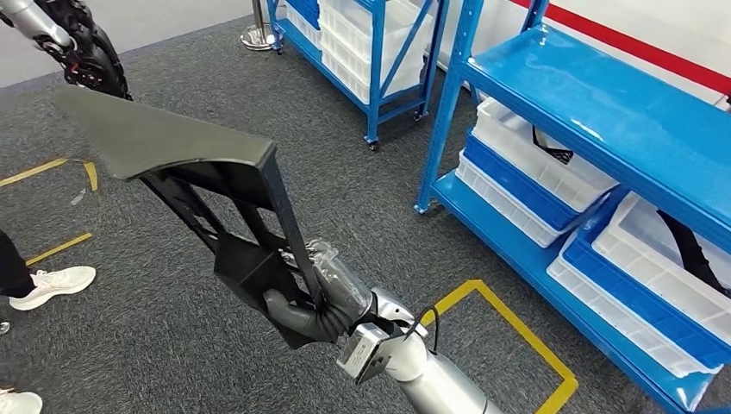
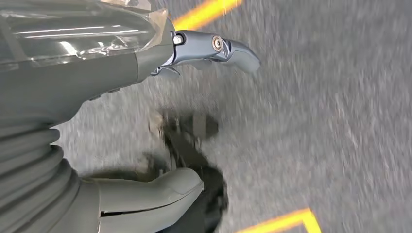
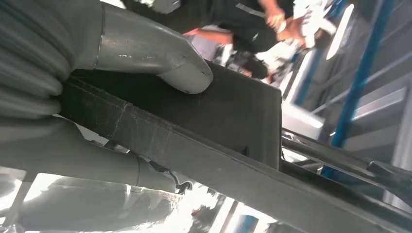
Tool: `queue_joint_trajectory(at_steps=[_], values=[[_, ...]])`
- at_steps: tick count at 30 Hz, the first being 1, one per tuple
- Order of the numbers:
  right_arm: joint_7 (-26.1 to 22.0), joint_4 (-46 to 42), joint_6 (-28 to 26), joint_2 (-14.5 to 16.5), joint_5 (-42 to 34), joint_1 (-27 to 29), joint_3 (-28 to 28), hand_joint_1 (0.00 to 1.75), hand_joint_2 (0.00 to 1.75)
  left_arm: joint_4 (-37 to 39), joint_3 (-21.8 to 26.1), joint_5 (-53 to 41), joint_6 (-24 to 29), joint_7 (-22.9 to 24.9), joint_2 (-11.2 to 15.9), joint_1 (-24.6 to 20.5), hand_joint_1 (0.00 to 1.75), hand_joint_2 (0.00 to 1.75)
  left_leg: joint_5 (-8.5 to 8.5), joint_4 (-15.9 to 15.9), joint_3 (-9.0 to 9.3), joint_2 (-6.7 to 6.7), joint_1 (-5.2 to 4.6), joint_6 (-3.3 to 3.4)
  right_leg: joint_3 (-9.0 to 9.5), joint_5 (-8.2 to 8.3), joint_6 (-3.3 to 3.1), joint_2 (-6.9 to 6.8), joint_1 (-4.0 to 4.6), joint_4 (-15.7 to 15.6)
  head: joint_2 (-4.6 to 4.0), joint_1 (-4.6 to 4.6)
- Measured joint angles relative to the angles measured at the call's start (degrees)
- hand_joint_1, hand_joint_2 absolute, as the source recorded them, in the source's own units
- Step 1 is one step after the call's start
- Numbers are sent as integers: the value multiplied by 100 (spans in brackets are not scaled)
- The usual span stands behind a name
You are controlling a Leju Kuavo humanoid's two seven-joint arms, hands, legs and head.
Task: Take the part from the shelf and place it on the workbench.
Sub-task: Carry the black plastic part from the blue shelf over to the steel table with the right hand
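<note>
Pointing up-left from right hand [image 1: 315, 302]: part [image 1: 185, 147]

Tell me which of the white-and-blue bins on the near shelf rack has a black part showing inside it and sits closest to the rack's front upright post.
The upper bin of the stack by the post; a thin black part shows at its rim. The other bin with a black part lies farther right.

Grey carpet floor [image 1: 362, 198] with yellow tape lines [image 1: 509, 323]; blue shelving racks [image 1: 603, 103] hold white bins [image 1: 526, 164].

grey carpet floor [image 1: 172, 345], blue shelf [image 1: 603, 112], white bins [image 1: 534, 164]
</note>
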Motion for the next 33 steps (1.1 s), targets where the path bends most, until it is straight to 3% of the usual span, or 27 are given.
queue_joint_trajectory(at_steps=[2, 3, 4, 5, 6, 8, 10, 13, 15, 17, 19, 20, 21, 22, 24, 25, 26, 28, 29, 31, 33], values=[[15, -23, 11, -3, 25, 33, -70, 175, 175, 0, -7, -118, 408, 14, 7, -25, 0, 175, 22, -21, -9, -149, 5, 53, -383, -312, -36, 296, -31, 749, 0, 6], [21, -27, 19, -14, 31, 61, -109, 175, 175, 0, -10, -158, 575, 37, 9, -35, 0, 175, 23, -20, -17, -234, 1, 57, -584, -422, -37, 348, -34, 1105, 0, 8], [27, -27, 27, -26, 36, 87, -141, 175, 175, 0, -11, -193, 692, 79, 9, -38, 0, 175, 24, -17, -20, -317, -2, 57, -715, -452, -16, 370, -35, 1301, 0, 8], [29, -27, 37, -34, 40, 107, -166, 175, 175, 0, -17, -251, 780, 140, 4, -38, 0, 175, 25, -13, -21, -397, -4, 56, -746, -388, 24, 385, -36, 1285, 0, 7], [30, -27, 45, -37, 43, 115, -183, 175, 175, 0, -33, -322, 837, 203, -5, -39, 0, 175, 25, -4, -21, -472, -4, 53, -662, -238, 73, 406, -39, 1041, 0, 8], [30, -26, 63, -38, 50, 110, -217, 175, 175, 0, -81, -448, 910, 299, -39, -46, 0, 175, 21, 25, -25, -611, -6, 27, -330, 131, 141, 554, -64, 244, 0, 8], [28, -26, 78, -40, 54, 102, -251, 175, 175, 0, -121, -512, 957, 352, -75, -62, 0, 175, 18, 50, -50, -715, -18, -36, -142, 321, 83, 690, -66, -216, 0, 10], [23, -27, 86, -32, 59, 88, -279, 175, 175, 1, -166, -544, 1005, 416, -117, -64, 0, 175, 46, 36, -101, -791, -8, -140, -118, 379, -83, 623, -56, -263, 0, 8], [22, -31, 88, -19, 60, 78, -285, 175, 175, 2, -187, -551, 1012, 433, -136, -70, 0, 175, -103, 252, -208, -589, -9, -183, -103, 410, -172, 520, -86, -288, 0, -7], [21, -37, 89, -15, 61, 74, -292, 175, 175, 2, -204, -553, 1014, 437, -145, -91, 0, 175, -476, 914, -513, -281, -14, -222, -99, 409, -230, 395, -70, -297, 0, -23], [21, -40, 89, -20, 61, 76, -296, 175, 175, 2, -220, -553, 1014, 439, -149, -100, 0, 175, -740, 1578, -825, -172, 5, -255, -103, 400, -249, 255, -39, -295, 0, -26], [21, -40, 89, -22, 61, 77, -297, 175, 175, 2, -226, -553, 1014, 442, -152, -98, 0, 175, -729, 1662, -857, -151, 14, -263, -104, 396, -252, 185, -31, -293, 0, -26], [21, -40, 89, -23, 61, 76, -297, 175, 175, 2, -229, -553, 1014, 444, -153, -97, 0, 175, -620, 1510, -763, -122, 20, -263, -101, 392, -253, 121, -27, -292, 0, -26], [20, -40, 89, -22, 61, 75, -297, 175, 175, 2, -231, -553, 1015, 445, -153, -99, 0, 175, -454, 1167, -562, -55, 23, -255, -93, 385, -249, 61, -25, -291, 0, -26], [19, -43, 89, -23, 61, 70, -299, 175, 175, 1, -233, -551, 1027, 445, -156, -119, 0, 175, -211, 415, -126, 201, 2, -208, -73, 360, -219, -43, 11, -286, 0, -22], [19, -45, 89, -25, 61, 67, -304, 175, 175, 0, -235, -550, 1041, 445, -159, -136, 0, 175, -164, 202, -7, 276, -16, -176, -66, 345, -193, -89, 34, -284, 0, -13], [19, -47, 89, -27, 60, 64, -308, 175, 175, 0, -236, -550, 1056, 445, -163, -151, 0, 175, -164, 123, 28, 298, -38, -144, -59, 333, -169, -137, 55, -284, 0, -3], [20, -51, 89, -23, 60, 57, -313, 175, 175, 0, -238, -551, 1071, 437, -163, -164, 0, 175, -140, 104, 16, 153, -50, -75, -51, 308, -111, -219, 69, -283, 0, 12], [20, -53, 89, -16, 61, 52, -313, 175, 175, -1, -239, -552, 1071, 425, -162, -162, 0, 175, -122, 81, 24, 93, -47, -39, -60, 272, -83, -168, 60, -239, 0, 14], [16, -55, 89, -9, 56, 40, -315, 175, 175, -2, -240, -556, 1085, 394, -156, -167, 0, 175, -77, 39, 41, -26, -23, 43, -223, 64, -68, 99, 34, 141, 0, 17], [11, -53, 88, -28, 45, 42, -322, 175, 175, -2, -240, -562, 1134, 359, -147, -178, 0, 175, -59, 37, 20, -168, -24, 82, -607, -261, -94, 327, 8, 930, 0, 21]])
